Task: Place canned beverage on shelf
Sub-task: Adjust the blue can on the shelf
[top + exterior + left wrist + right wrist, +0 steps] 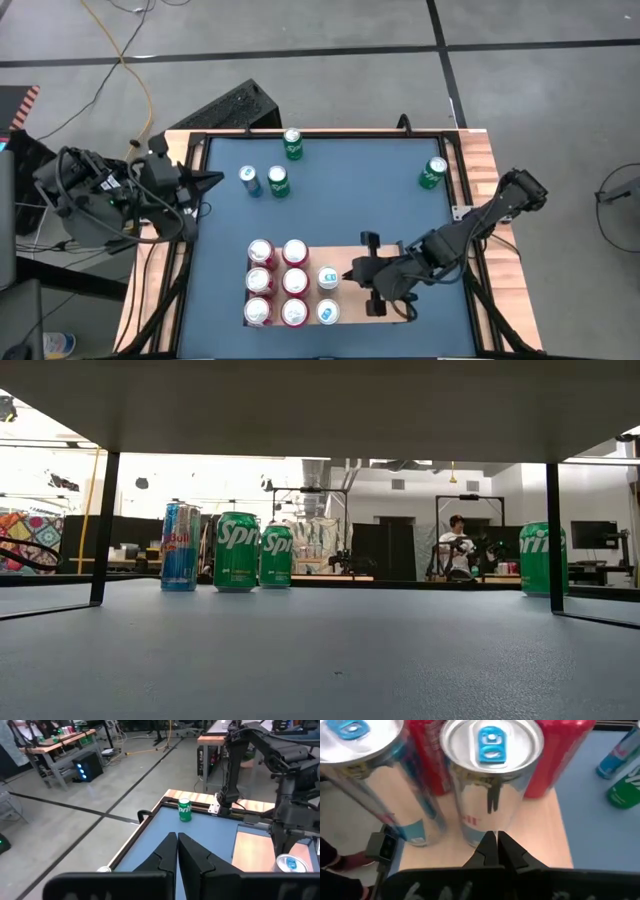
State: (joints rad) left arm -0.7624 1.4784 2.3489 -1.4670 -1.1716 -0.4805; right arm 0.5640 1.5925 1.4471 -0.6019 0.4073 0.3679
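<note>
Blue tabletop (pixel 330 215): shelf (pixel 345 262) near us, red and silver cans on it. Right gripper (pixel 497 845) pressed together, empty, beside a silver can (pixel 490 780). Left gripper (pixel 215 181) closed, parked. Four cans (pixel 278 182) remain off-shelf: rigid, slick, tippy; we'd grab mid-body.

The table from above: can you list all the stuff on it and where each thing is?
Red cans: six, red with silver tops, two columns on the shelf's left part.
Silver cans: two, silver with blue tabs, on the shelf beside the red ones.
Green cans: three, far side of the table.
Blue can: one, beside a green one.
Shelf: one, pale tan, near side.
Table: one, blue top.
Left gripper: shut, at the left edge.
Right gripper: shut, by the silver cans.
</note>
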